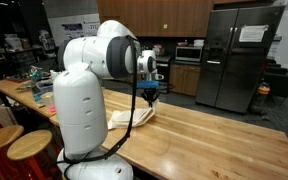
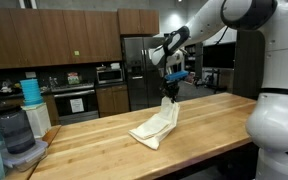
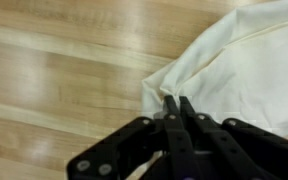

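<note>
Well to the left of the end effector (image 2: 170, 94) in an exterior view, a blue stack (image 2: 31, 90) and some clear containers (image 2: 19, 138) sit at the far end of the worktop (image 2: 94, 150). Behind them, and also left of the end effector, an oven (image 2: 74, 103), a microwave (image 2: 109, 73) and a steel refrigerator (image 2: 139, 68) line the back wall. The end effector hangs above the wooden worktop with its tips pointing down. Directly beneath it is the cream cloth (image 2: 156, 128), one corner raised to the fingertips. The rest slopes down and to the left, and the lower part lies crumpled on the wood. In the wrist view the end effector (image 3: 177, 103) is clenched. Its two dark fingers (image 3: 170, 118) are pressed together on the cloth's edge, and the cloth (image 3: 246, 60) spreads away to the upper right of the tips. Bare worktop (image 3: 64, 70) fills the space to their left. In an exterior view from behind the arm, the white arm body (image 1: 82, 110) stands left of the end effector (image 1: 149, 99). The cloth (image 1: 132, 118) shows just below and left of the tips, touching the worktop (image 1: 209, 140). The microwave (image 1: 189, 53) and the refrigerator (image 1: 236, 55) stand beyond it to the right, well apart from it. To the right of the end effector, the arm body (image 2: 279, 130) fills the picture's edge.
</note>
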You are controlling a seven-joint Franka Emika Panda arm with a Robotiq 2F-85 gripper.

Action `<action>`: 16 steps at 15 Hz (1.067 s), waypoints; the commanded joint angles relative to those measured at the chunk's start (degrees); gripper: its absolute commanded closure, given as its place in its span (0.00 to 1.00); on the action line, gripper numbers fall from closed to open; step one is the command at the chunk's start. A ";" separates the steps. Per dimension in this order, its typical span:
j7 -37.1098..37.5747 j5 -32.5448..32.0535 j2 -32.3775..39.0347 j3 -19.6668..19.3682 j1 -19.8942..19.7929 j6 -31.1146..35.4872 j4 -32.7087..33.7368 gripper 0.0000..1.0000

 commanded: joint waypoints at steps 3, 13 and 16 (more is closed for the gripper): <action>1.95 4.13 -10.21 -0.92 -0.98 -4.69 -0.86 0.98; 13.50 -5.33 -19.03 11.10 5.38 1.20 -0.28 0.98; 18.28 -12.94 -19.06 14.96 6.06 2.48 -0.68 0.98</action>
